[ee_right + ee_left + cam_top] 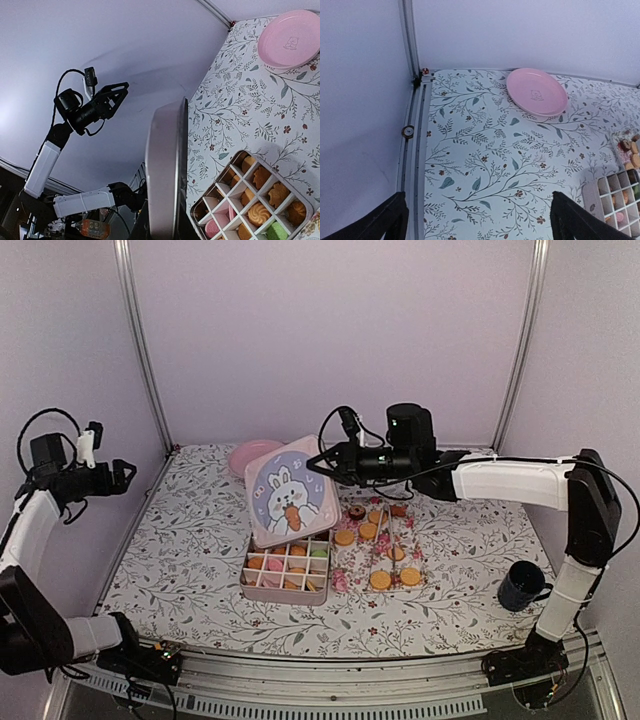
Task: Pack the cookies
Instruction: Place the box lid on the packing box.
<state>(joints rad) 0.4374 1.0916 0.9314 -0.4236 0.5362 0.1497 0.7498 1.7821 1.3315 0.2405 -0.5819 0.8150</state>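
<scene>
Gripping the lid by its upper right edge, the right gripper is clenched on it at the centre of the top view. We see the lid tilted, rabbit face up toward the camera. Its lower edge is at the back rim of the box; we cannot tell if they touch. In the right wrist view the lid stands edge-on in the middle. The box, just below centre, has a grid of compartments holding cookies: orange, pink and one green. More cookies lie loose on a floral mat just right of the box. A plate sits behind the lid and a mug at lower right. The left gripper hangs at the left edge, fingers spread wide, holding nothing.
</scene>
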